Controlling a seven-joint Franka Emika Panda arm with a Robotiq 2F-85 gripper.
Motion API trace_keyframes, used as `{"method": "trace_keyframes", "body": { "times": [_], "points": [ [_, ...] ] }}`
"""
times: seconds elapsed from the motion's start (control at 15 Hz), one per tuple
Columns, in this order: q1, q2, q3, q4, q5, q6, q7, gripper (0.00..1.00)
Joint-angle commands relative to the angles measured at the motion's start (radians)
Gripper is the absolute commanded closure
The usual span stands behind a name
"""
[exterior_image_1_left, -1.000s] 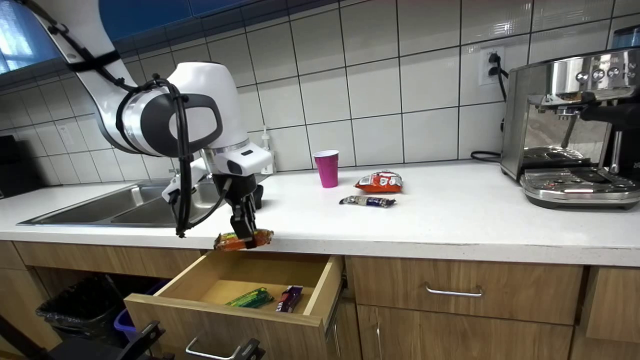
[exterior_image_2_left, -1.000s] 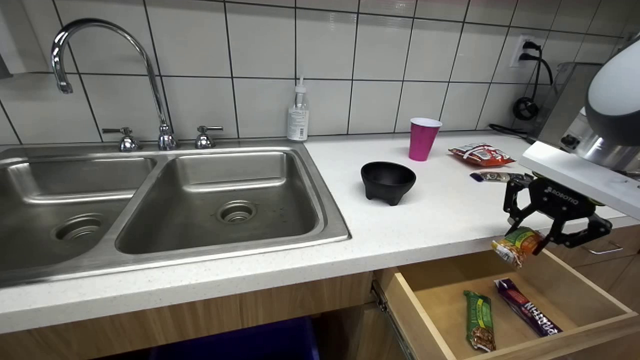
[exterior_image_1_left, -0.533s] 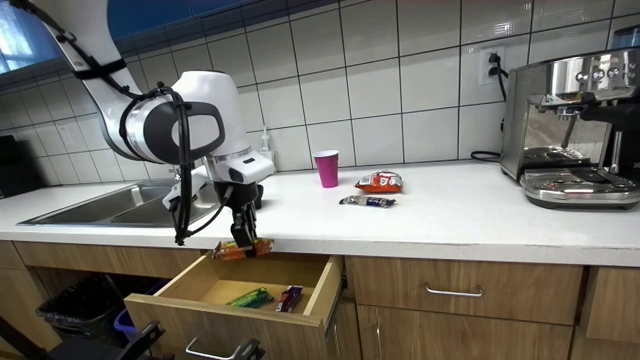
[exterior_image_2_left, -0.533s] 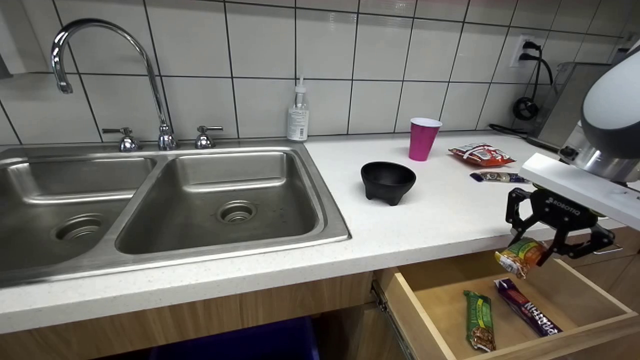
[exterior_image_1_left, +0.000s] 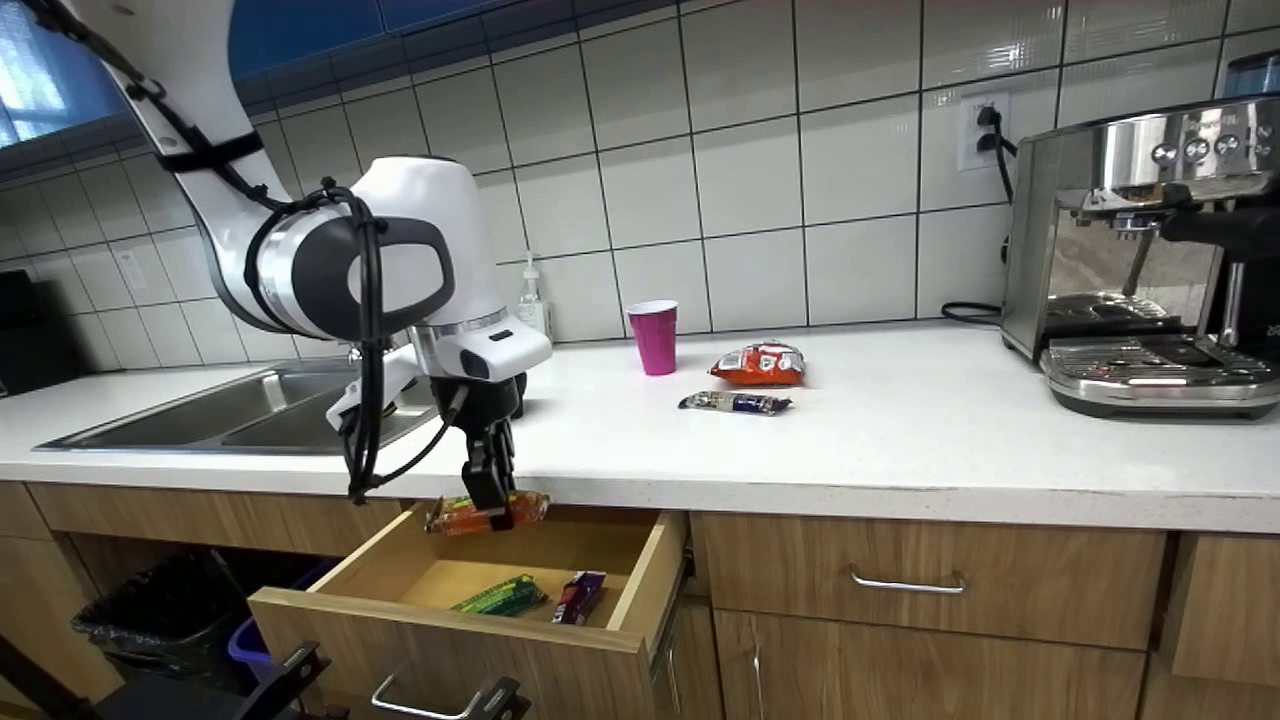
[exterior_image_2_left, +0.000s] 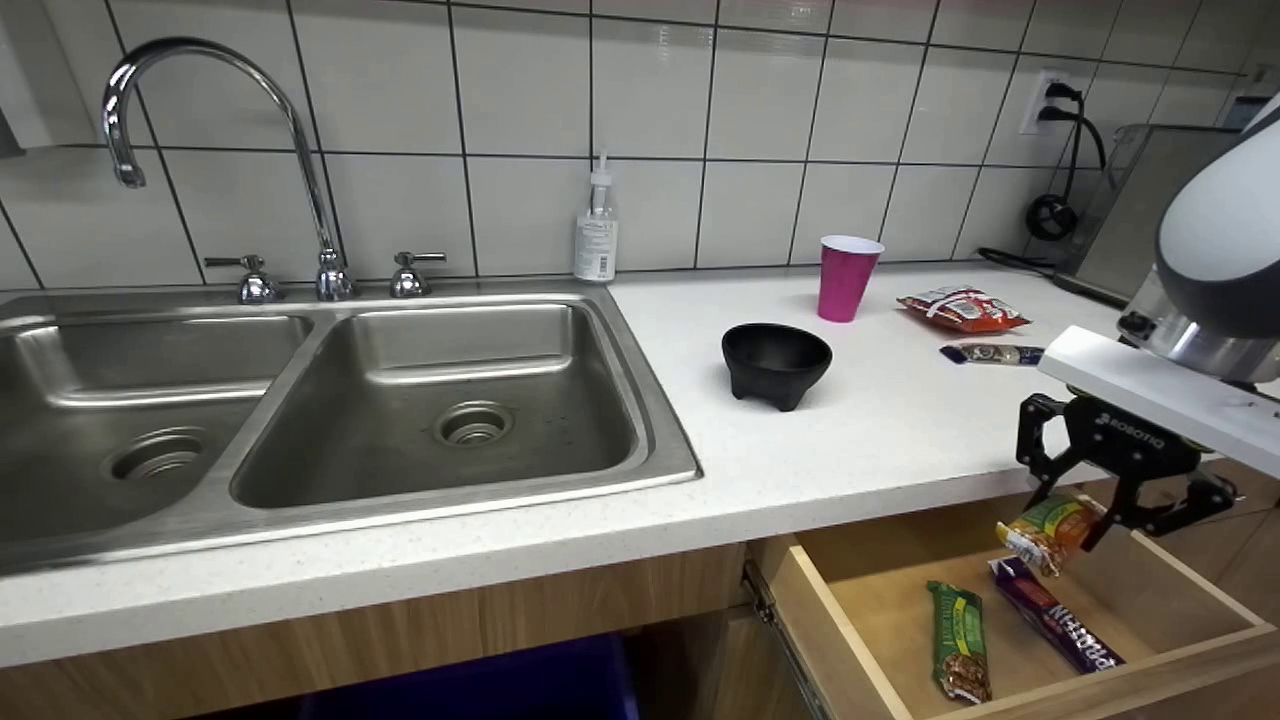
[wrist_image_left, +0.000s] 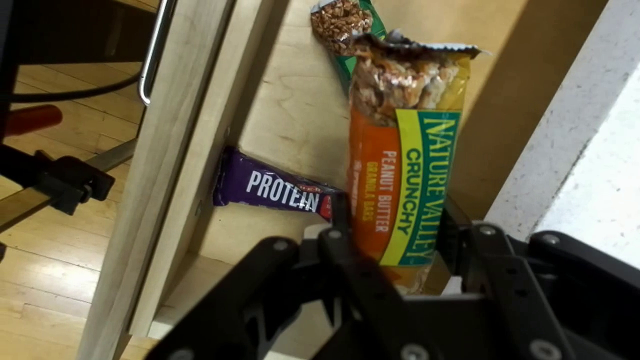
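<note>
Holding granola bar (wrist_image_left: 405, 170) | between fingers (wrist_image_left: 455, 234) | over open drawer (exterior_image_1_left: 580, 665)

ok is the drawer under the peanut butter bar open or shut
Open: in both exterior views the drawer stands out from under the counter, a green bar and purple bar visible inside.

I see a magenta cup (exterior_image_2_left: 848, 285) near a black footed bowl (exterior_image_2_left: 776, 378). My cameras also catch an espresso machine (exterior_image_1_left: 1130, 250).

An orange-wrapped granola bar (wrist_image_left: 405, 172) is held over the open drawer (exterior_image_1_left: 575, 668).
</note>
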Motion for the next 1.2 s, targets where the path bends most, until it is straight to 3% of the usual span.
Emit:
{"method": "trace_keyframes", "body": {
  "times": [0.0, 0.07, 0.2, 0.4, 1.13],
  "points": [
    [-0.013, 0.003, 0.005, 0.001, -0.007, 0.002, 0.023, 0.64],
    [-0.012, 0.003, 0.005, 0.001, -0.009, 0.000, 0.021, 0.32],
    [-0.011, 0.001, 0.005, 0.001, -0.009, -0.004, 0.019, 0.24],
    [-0.012, -0.010, 0.009, 0.000, -0.003, -0.010, 0.011, 0.02],
    [-0.021, -0.074, 0.009, -0.001, -0.016, -0.038, -0.008, 0.00]
  ]
}}
